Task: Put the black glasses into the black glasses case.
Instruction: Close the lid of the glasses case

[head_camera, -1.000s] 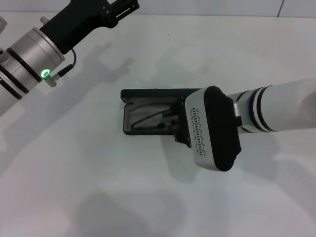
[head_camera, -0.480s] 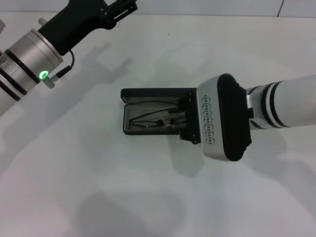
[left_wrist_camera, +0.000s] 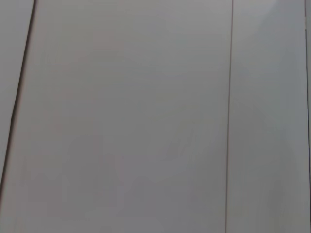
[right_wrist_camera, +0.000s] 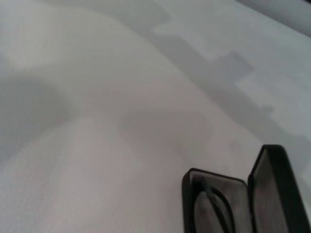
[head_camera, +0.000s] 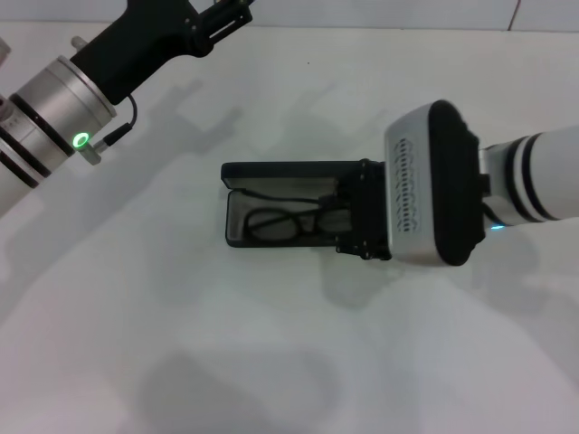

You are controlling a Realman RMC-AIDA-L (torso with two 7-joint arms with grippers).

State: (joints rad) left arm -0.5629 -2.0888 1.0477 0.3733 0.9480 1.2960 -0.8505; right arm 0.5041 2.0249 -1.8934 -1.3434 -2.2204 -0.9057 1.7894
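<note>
The black glasses case (head_camera: 271, 172) lies open in the middle of the white table, its lid folded back on the far side. Inside it, on the grey lining, lie the black glasses (head_camera: 280, 223). My right gripper (head_camera: 348, 219) hangs over the case's right end, open, one finger on each side of the glasses' right part, which it partly hides. In the right wrist view the case (right_wrist_camera: 277, 194) and the glasses (right_wrist_camera: 218, 206) show at one corner. My left gripper (head_camera: 222, 18) stays parked at the far left, well away from the case.
White table (head_camera: 181, 344) all round the case, with only shadows on it. The left wrist view shows nothing but a plain pale surface (left_wrist_camera: 146, 121) with thin seam lines.
My right gripper has drawn back to the right along the case, uncovering more of it. The glasses now lie flat in the case, more of them showing. The left arm has barely moved.
</note>
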